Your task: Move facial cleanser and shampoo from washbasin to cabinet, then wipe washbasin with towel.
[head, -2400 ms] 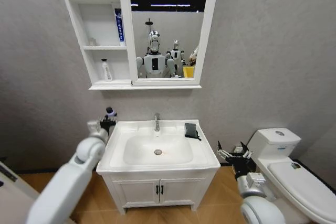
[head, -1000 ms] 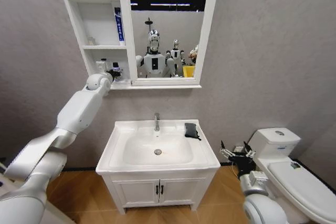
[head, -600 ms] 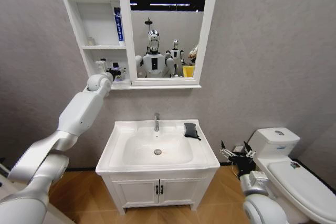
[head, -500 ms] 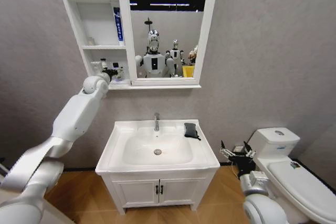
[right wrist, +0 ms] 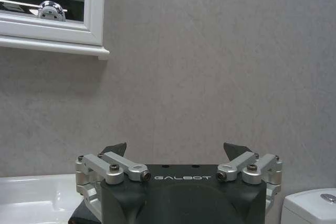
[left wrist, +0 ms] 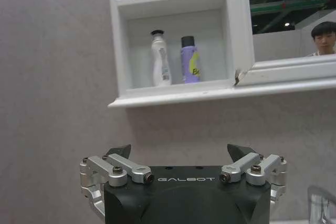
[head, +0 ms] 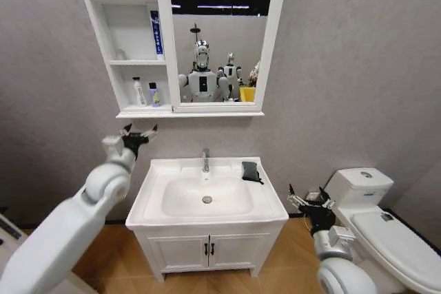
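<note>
At half past ten from the washbasin (head: 155,206) hangs the left gripper (head: 138,133), fingers spread wide and empty ("GALBOT" is printed on its black body). Above it, at twelve o'clock, the white cabinet (head: 97,29) has three open shelves; the lowest holds two bottles side by side, a slim white bottle (left wrist: 160,59) with a dark cap and a squat purple bottle (left wrist: 190,60) with a yellow label. A blue tube (head: 157,32) stands one shelf up. One dark folded towel (head: 251,171) lies on the basin's smooth ceramic rim, at three o'clock from the chrome tap (head: 205,160). Lower, beside the toilet (head: 386,222), the right gripper (head: 306,202) waits, wide open and empty.
</note>
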Motion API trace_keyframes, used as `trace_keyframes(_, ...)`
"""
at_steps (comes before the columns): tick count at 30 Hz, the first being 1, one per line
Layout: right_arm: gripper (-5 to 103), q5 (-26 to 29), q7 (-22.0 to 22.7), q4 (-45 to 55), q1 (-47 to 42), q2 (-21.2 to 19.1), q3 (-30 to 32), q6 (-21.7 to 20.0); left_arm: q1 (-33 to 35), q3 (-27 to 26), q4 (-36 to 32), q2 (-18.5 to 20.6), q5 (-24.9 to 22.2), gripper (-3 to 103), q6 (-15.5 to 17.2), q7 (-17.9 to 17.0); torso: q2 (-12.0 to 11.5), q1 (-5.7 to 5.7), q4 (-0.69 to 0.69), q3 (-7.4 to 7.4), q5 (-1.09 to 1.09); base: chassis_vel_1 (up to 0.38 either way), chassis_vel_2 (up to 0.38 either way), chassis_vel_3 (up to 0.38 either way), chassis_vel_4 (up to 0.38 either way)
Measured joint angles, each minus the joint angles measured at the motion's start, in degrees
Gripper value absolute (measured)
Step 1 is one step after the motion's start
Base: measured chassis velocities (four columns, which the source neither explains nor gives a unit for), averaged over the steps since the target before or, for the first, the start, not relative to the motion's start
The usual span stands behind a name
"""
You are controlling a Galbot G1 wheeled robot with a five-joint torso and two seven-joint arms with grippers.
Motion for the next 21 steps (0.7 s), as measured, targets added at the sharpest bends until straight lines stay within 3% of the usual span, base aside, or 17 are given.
trace_keyframes(1,100,0.5,0.5,0.4,-0.2,-0.3,0.1,-0.3,6.6,-4.7,-1.9,-3.8,4.0,100,-1.3,3.2,0.0,0.00,0.01,0.00,0.00,0.000,0.000,0.000,0.000)
trace_keyframes(2,100,0.8,1.0,1.0,-0.5,-0.5,0.1,-0.6,14.3,-9.7,-3.9,-8.6,8.1,100,-3.4,8.7,0.0,-0.01,0.05,0.00,-0.01,0.000,0.000,0.000,0.000)
trace_keyframes(3,100,0.8,1.0,1.0,-0.5,-0.5,0.1,-0.6,14.3,-9.7,-3.9,-8.6,8.1,100,-3.4,8.7,0.0,-0.01,0.05,0.00,-0.01,0.000,0.000,0.000,0.000)
trace_keyframes(4,100,0.7,1.2,1.4,-1.2,-0.4,0.1,-0.7,21.1,-13.4,-5.4,-12.9,11.6,100,-6.1,13.8,0.0,-0.02,0.05,-0.01,0.01,0.000,0.000,0.000,0.000)
trace_keyframes(5,100,0.7,1.2,1.4,-1.2,-0.4,0.1,-0.7,21.1,-13.4,-5.4,-12.9,11.6,100,-6.1,13.8,0.0,-0.02,0.05,-0.01,0.01,0.000,0.000,0.000,0.000)
trace_keyframes(7,100,-0.1,1.4,2.0,-2.1,0.1,0.1,-0.7,27.4,-16.6,-7.3,-17.6,13.5,100,-8.8,18.9,0.0,-0.02,-0.01,0.00,0.02,0.000,0.000,0.000,0.000)
trace_keyframes(8,100,-0.1,1.4,2.0,-2.1,0.1,0.1,-0.7,27.4,-16.6,-7.3,-17.6,13.5,100,-8.8,18.9,0.0,-0.02,-0.01,0.00,0.02,0.000,0.000,0.000,0.000)
trace_keyframes(10,100,-1.5,1.5,2.5,-2.6,0.4,0.1,-0.7,31.7,-17.7,-9.6,-22.0,13.4,100,-9.6,20.5,0.0,0.00,-0.04,0.00,0.02,0.000,0.000,0.000,0.000)
trace_keyframes(14,100,-2.3,1.4,3.0,-2.7,0.1,-0.4,-0.8,33.9,-15.3,-12.3,-27.3,16.0,100,-9.2,19.6,0.0,0.01,0.00,0.01,0.02,0.000,0.000,0.000,0.000)
trace_keyframes(21,100,-2.8,0.5,3.8,-3.3,0.4,-0.8,-0.5,33.2,-13.9,-12.6,-28.3,17.2,100,-8.4,18.3,0.0,0.01,-0.02,0.01,0.00,0.000,0.000,0.000,0.000)
